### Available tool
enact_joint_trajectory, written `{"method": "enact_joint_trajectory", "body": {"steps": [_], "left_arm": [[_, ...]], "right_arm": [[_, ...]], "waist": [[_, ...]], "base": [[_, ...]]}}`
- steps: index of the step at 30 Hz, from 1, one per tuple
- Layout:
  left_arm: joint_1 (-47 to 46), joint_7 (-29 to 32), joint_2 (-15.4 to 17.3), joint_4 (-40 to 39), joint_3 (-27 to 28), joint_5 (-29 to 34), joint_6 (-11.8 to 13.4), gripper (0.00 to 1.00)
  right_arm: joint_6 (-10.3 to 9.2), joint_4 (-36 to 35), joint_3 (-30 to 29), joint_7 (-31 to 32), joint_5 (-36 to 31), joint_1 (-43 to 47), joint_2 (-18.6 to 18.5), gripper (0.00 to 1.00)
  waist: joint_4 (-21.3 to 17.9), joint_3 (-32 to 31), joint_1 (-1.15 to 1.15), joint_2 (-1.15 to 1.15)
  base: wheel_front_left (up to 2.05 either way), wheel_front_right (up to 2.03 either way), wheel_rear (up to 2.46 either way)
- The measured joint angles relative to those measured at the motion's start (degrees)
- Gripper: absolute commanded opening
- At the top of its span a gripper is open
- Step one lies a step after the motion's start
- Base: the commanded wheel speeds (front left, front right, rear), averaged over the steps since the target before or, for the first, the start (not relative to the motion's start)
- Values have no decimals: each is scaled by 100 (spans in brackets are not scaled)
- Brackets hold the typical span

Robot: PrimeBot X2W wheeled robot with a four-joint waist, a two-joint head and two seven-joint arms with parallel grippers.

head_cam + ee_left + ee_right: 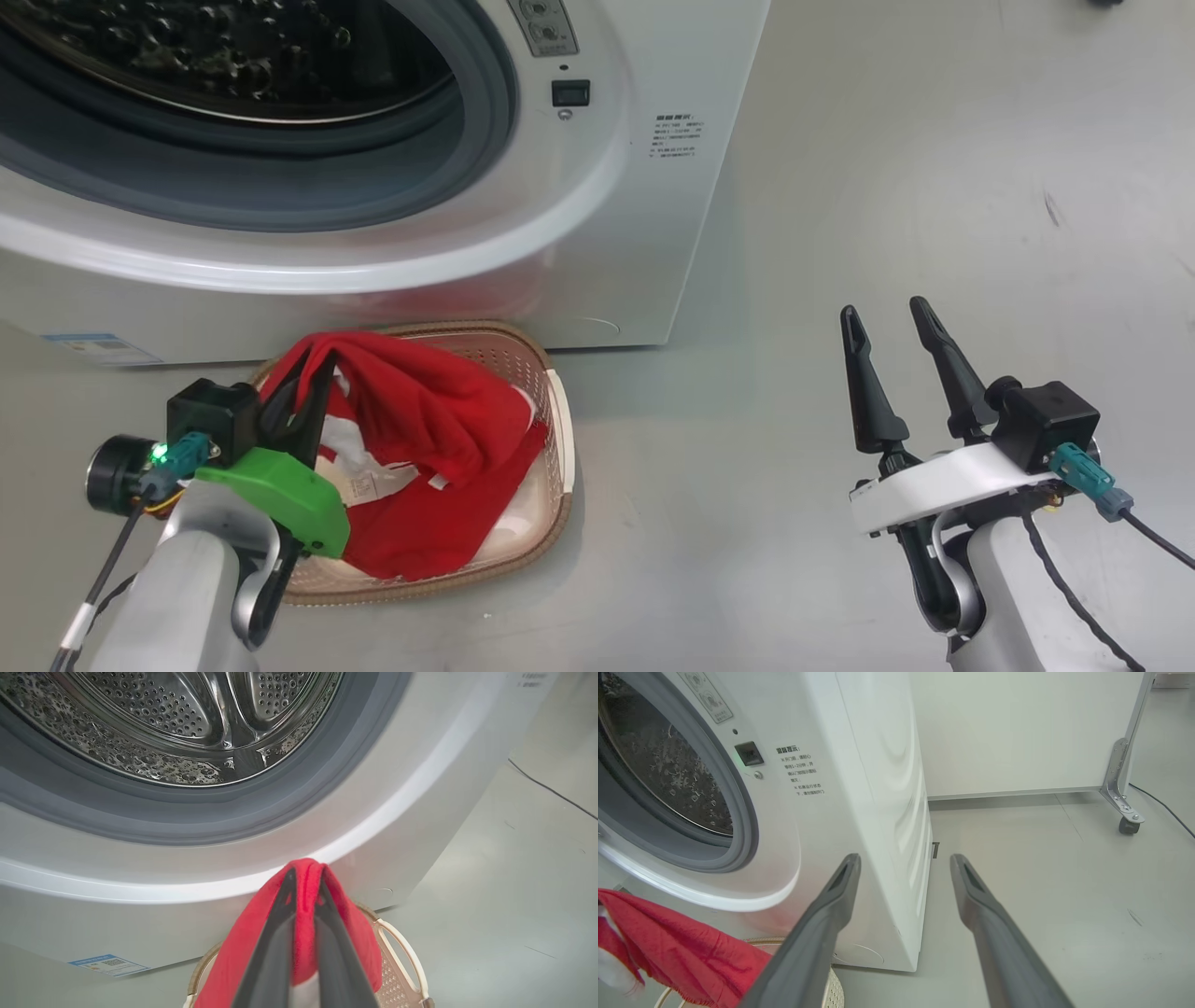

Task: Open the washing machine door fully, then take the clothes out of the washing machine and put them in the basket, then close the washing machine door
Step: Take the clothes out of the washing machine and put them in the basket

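The white washing machine [597,233] stands open, its steel drum [187,723] showing no clothes inside; its door is out of view. The cream basket [558,411] sits on the floor in front of it. Red clothes [439,420] with white trim lie in the basket, and one fold is lifted above it. My left gripper [313,373] is shut on that fold, which drapes over both fingertips in the left wrist view, where the gripper [306,877] hangs over the basket [404,949]. My right gripper [884,310] is open and holds nothing, off to the basket's right, over bare floor.
Grey floor [887,168] stretches to the right of the machine. In the right wrist view a white panel on a caster wheel [1127,825] stands behind the machine's side [887,788], and a black cable [1164,808] runs along the floor there.
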Motion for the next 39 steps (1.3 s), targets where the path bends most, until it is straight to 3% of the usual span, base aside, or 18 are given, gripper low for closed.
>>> {"method": "enact_joint_trajectory", "body": {"steps": [21, 31, 39], "left_arm": [[-441, 232, 36, 818, -445, 8, 0, 0], [-680, 326, 143, 1751, -87, -60, 107, 0], [-836, 388, 0, 2423, 30, -285, 204, 0]], "right_arm": [[0, -58, -4, 0, -3, -316, 20, 100], [0, -113, -93, 0, -55, -444, 16, 100], [0, -119, -153, 0, -107, -457, -7, 100]], "waist": [[-478, 719, 0, 0], [-591, 1012, 0, 0], [-577, 1121, 0, 0]], "base": [[0, 0, 0], [0, 0, 0], [0, 0, 0]]}}
